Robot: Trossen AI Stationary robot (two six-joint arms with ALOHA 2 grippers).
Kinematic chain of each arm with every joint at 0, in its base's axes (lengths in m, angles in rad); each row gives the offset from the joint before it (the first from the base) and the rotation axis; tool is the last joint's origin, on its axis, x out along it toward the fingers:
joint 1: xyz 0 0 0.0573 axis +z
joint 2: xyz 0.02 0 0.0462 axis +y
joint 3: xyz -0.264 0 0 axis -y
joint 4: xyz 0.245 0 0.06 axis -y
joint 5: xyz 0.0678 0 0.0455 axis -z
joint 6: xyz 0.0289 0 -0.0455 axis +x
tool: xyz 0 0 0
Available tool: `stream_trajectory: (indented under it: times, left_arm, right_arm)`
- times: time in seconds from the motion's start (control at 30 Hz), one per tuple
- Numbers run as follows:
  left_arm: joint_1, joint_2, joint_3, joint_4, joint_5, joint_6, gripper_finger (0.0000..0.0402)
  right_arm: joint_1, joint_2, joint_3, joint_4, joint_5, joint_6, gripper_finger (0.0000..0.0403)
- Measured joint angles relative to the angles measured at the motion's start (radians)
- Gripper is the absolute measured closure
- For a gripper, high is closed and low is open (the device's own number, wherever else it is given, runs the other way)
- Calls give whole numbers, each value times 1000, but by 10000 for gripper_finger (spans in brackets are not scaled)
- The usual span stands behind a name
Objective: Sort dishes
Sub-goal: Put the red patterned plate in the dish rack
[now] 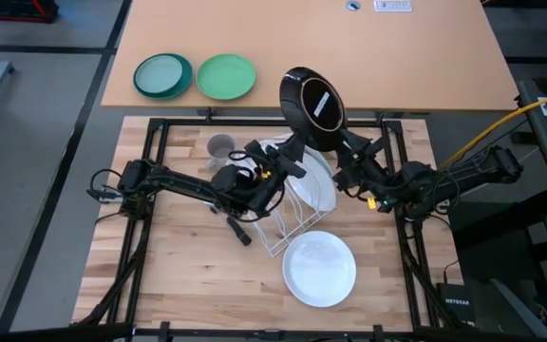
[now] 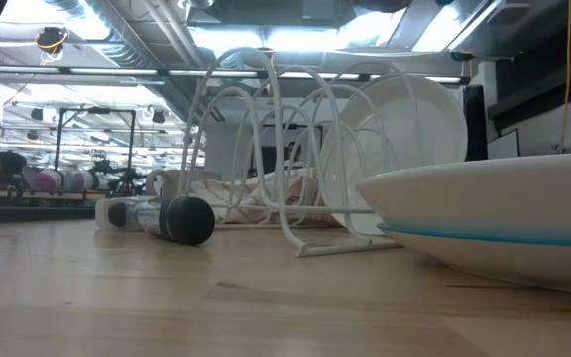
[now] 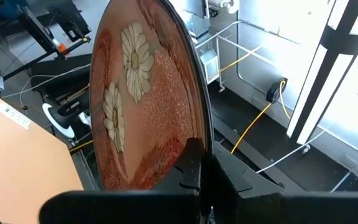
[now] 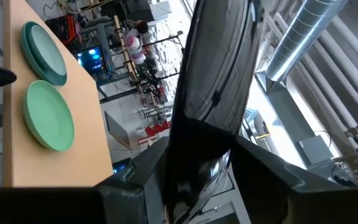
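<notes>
The red-flowered plate stands on edge in the air above the far side of the wire dish rack, black back up in the high view. The left gripper is clamped on its lower rim and the right gripper is part open at the rim, one from each side. A white label on the black back cannot be read. A white plate leans in the rack, mostly hidden; another white plate lies near it; the grey cup stands behind the left arm.
</notes>
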Motion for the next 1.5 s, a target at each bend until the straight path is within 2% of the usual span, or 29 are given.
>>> stream_trajectory:
  times: [0.1, 0.33, 0.43, 0.57, 0.73, 0.97, 1.2, 1.33, 1.5]
  left_arm:
    - [-2, 0, 0, -3, 4, -2, 401]
    - [-20, 0, 0, -13, -6, -27, 401]
    - [-28, 0, 0, -20, -12, -42, 401]
    - [-36, 1, 0, -27, -10, -60, 396]
    - [-36, 3, 0, -38, 5, -99, 370]
    - [-43, 7, -2, -43, 7, -117, 342]
    - [-59, 7, -2, -39, -6, -85, 337]
    - [-83, 5, -2, -91, -8, -79, 337]
    - [-119, 4, 0, -163, -9, 5, 336]
  right_arm:
    - [2, 0, 0, 25, -1, -1, 243]
    - [2, -2, 2, 46, -15, 0, 326]
    - [1, -3, 3, 56, -30, -1, 345]
    - [1, -1, 3, 89, -40, -5, 350]
    - [2, 1, 2, 134, -43, -1, 355]
    - [3, 1, 2, 139, -54, 11, 382]
    - [3, 2, 2, 153, -54, 1, 382]
    - [5, 3, 0, 177, -54, -21, 382]
    - [5, 4, -2, 207, -53, -55, 382]
